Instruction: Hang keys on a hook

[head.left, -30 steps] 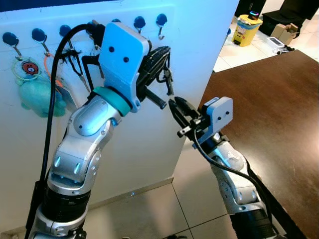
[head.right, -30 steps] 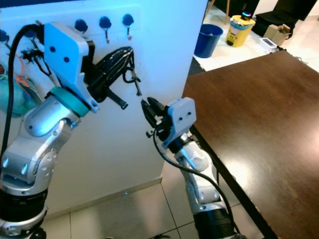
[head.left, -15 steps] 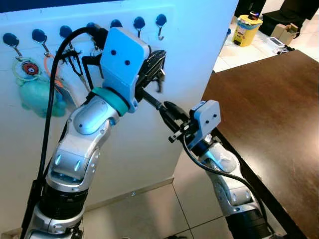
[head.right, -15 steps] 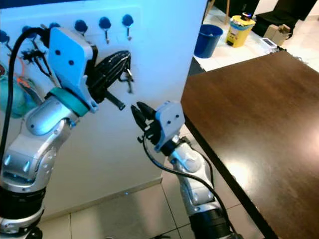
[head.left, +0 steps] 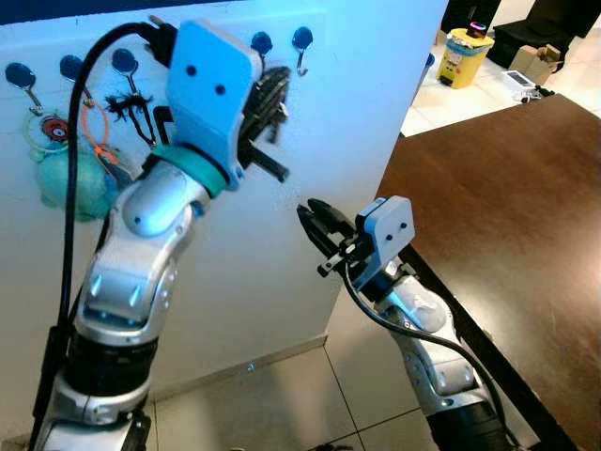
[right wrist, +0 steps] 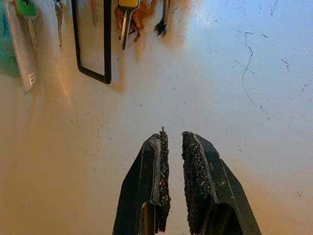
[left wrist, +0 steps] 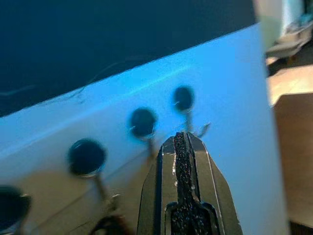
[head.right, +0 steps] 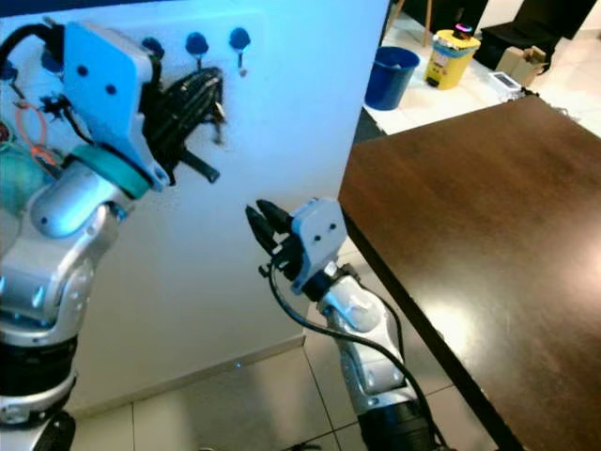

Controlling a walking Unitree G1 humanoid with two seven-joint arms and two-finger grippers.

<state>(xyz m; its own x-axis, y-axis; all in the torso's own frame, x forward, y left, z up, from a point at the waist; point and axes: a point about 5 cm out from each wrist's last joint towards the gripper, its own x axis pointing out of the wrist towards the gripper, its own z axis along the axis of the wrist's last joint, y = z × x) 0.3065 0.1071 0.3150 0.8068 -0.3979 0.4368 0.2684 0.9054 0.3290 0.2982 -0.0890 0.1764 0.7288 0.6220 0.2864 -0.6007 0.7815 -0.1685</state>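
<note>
Left gripper (head.left: 268, 99) is riding high against the white wall (head.left: 376, 85), just under the row of blue hooks (head.left: 302, 39), fingers pressed together. A small blurred metal bit at the tips in the right eye view looks like the keys (head.right: 217, 111); I'm judging they're pinched there, but the blur makes it hard to confirm. In the left wrist view the closed fingertips (left wrist: 183, 147) are sitting right below two free hooks (left wrist: 183, 99), so the arm is placed for lining the ring up with one of them. Which hook it's aiming at, can't tell.

Right gripper (head.left: 317, 224) is idling lower down, near the wall, clear of the table (head.left: 526, 216), fingers nearly together with a thin gap and nothing between them (right wrist: 195, 171). It's staying out of the left arm's path.

Far-left hooks are already carrying other stuff, including a teal plush (head.left: 66, 183) and an orange loop (head.left: 94, 132), which is why the work is happening at the right end.

Versus a second ago: left gripper has climbed and moved closer to the hook row, taking the keys up with it. Right gripper has barely moved.
</note>
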